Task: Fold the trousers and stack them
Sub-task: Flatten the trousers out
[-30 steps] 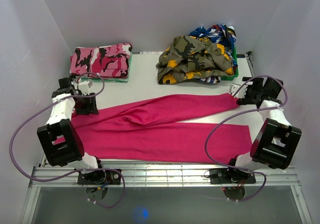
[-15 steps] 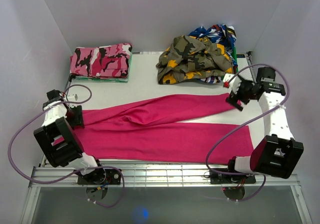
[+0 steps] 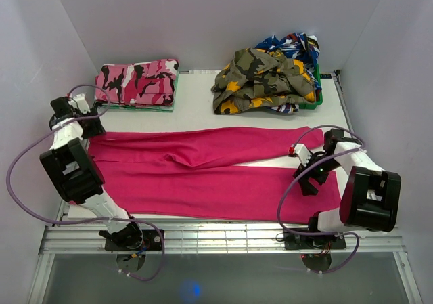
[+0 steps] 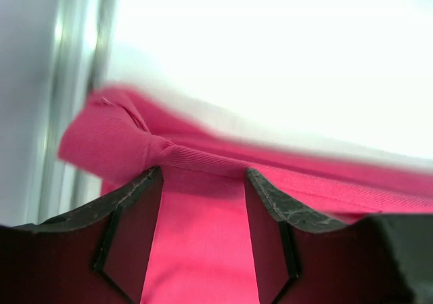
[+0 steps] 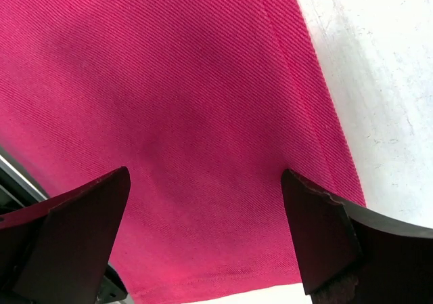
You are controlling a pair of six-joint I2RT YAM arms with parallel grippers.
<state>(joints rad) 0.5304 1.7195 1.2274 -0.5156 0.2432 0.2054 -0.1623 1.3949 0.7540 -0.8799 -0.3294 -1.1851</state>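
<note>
The magenta trousers lie spread flat across the table, waist at the left and both legs running to the right. My left gripper is at the far left corner of the waist. In the left wrist view the gripper holds bunched pink fabric between its fingers, with creases fanning out from the tips. My right gripper hovers over the right end of the near leg. The right wrist view shows this gripper wide open above the hem, holding nothing.
A folded pink camouflage pair sits at the back left. An olive-yellow camouflage garment is heaped over a green bin with blue patterned cloth at the back right. White walls close in on both sides. Bare table shows beside the hem.
My left gripper has drawn the waist corner back and to the left, straightening the far leg. My right gripper has left the far leg's end and come forward over the near leg's end.
</note>
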